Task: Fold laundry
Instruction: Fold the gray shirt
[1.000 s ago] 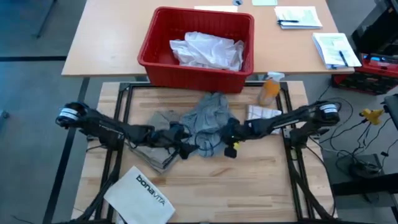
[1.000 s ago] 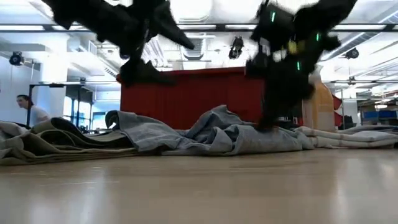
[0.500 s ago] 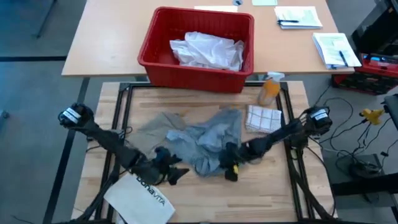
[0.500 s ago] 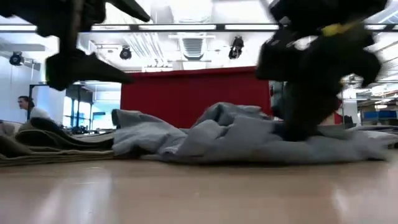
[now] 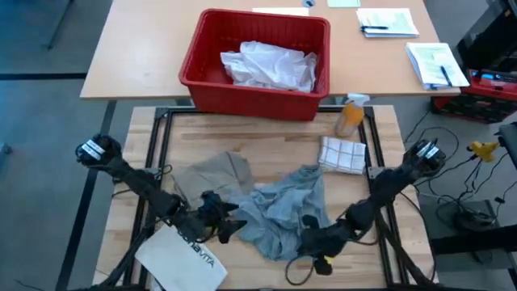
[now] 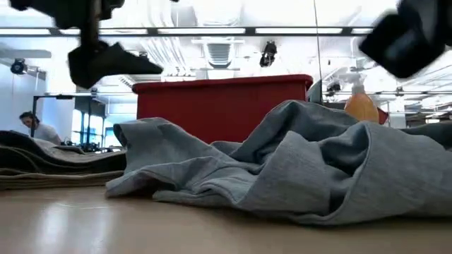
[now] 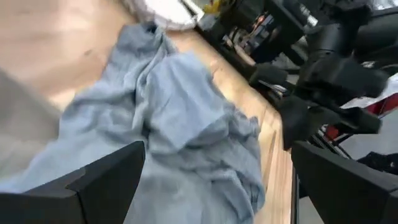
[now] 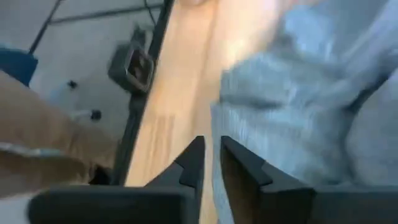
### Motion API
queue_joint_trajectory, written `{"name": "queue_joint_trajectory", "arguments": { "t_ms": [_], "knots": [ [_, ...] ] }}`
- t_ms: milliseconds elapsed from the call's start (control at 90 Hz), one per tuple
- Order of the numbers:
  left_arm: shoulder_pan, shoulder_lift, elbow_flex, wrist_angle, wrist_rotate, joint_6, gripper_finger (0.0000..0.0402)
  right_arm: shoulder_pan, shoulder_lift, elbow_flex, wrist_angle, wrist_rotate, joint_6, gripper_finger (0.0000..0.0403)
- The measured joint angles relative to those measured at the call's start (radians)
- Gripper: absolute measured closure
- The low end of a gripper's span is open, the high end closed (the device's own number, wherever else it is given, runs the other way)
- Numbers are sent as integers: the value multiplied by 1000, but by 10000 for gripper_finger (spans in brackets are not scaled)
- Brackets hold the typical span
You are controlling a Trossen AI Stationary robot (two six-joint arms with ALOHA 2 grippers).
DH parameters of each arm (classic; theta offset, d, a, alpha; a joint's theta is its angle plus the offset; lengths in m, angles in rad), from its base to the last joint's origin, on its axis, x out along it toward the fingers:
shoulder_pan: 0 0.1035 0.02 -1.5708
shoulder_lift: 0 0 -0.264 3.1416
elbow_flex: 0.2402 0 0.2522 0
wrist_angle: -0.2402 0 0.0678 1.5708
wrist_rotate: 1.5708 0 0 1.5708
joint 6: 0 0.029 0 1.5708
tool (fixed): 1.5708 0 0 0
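The grey T-shirt lies crumpled on the wooden table near its front edge, and fills the low view. My right gripper is shut at its near edge. My left gripper hangs open above the table at the shirt's left side, its fingers wide apart and touching nothing. The khaki-tan piece lies flat, left of and behind the T-shirt. The white shirt sits bunched in the red basket. My right gripper is at the grey T-shirt; whether any cloth is in the narrow gap between its two fingers, one layer or several, I cannot tell. The fingers come slanting from the table's far right toward its near edge. The shirt lies slack on the table.
The stiff white "bonavita" bag lies at the near left corner, just beside my left gripper. A folded checked cloth and an orange spray bottle stand at the far right. Papers lie on the desk behind. A person shows in the room beyond.
My right gripper has gone toward the table's near edge, dragging the grey T-shirt with it, off the khaki-tan piece. The khaki piece has stayed and now lies uncovered. My left gripper first moved toward the near edge, away from the garments, then kept still.
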Motion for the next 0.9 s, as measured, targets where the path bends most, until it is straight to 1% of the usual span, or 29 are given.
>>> {"name": "queue_joint_trajectory", "arguments": {
  "t_ms": [122,167,222,300,344,400,489,611,700,789,844,900],
  "knots": [
    [33,0,0,14,2,9,13,-16,-67,-1,-119,134,-4,313],
    [46,0,0,-3,3,1,13,-35,-73,-7,-155,157,-25,301],
    [63,9,0,-41,8,-46,13,-69,-73,-14,-171,135,-82,291],
    [79,26,0,-137,29,-171,13,-122,-56,-12,-147,66,-175,283],
    [83,45,0,-151,40,-208,13,-145,-47,-8,-149,67,-229,278],
    [81,66,0,-144,50,-209,13,-169,-35,-1,-160,76,-270,269],
    [80,92,0,-96,81,-194,13,-203,-29,0,-179,85,-278,247],
    [81,115,0,-53,141,-137,13,-240,-4,0,-197,9,-288,224],
    [81,116,0,-42,174,-103,13,-241,14,4,-189,-18,-281,219],
    [81,114,0,-44,196,-59,13,-239,38,6,-192,-5,-268,221],
    [80,113,0,-43,208,-44,13,-242,55,6,-202,13,-252,233],
    [80,113,0,-43,211,-39,13,-250,69,5,-212,24,-249,255]
  ]
}}
